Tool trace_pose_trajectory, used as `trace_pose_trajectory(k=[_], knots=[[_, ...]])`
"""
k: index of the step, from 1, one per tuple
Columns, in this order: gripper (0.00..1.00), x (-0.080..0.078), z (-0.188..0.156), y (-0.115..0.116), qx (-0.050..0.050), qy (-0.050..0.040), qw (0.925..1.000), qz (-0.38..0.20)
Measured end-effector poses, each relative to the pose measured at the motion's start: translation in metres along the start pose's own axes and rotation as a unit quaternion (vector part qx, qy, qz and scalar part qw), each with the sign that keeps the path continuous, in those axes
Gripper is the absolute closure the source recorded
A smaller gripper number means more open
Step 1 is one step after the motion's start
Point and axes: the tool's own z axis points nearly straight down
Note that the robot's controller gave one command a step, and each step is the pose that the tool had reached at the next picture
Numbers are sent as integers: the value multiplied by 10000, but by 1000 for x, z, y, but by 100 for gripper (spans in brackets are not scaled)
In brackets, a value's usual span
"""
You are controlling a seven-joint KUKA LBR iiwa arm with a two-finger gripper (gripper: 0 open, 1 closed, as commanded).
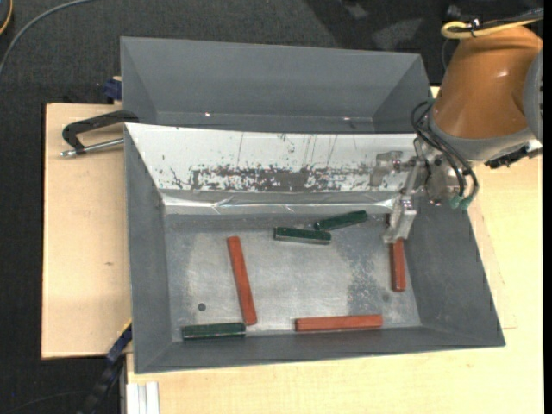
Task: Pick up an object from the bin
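Observation:
My gripper (399, 220) hangs at the bin's right side, close to the back wall. Directly below it a short red stick (398, 268) lies lengthwise along the right wall, its top end right under the gripper's tip; whether they touch is unclear. Two dark green sticks lie to the left of the gripper near the back wall, one tilted (342, 221) and one flat (302, 235), their ends meeting.
A red stick (338, 323) lies along the front wall. A longer red stick (241, 280) slants across the left part of the floor, and a dark green stick (213, 331) sits in the front left corner.

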Motion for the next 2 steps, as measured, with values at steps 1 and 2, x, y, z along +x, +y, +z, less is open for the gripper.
trace_pose_trajectory(k=[1, 2], knots=[[0, 46, 72, -51, -9, 37, 9758, -2184], [0, 9, 135, -65, -45, -29, 8650, -5018]])
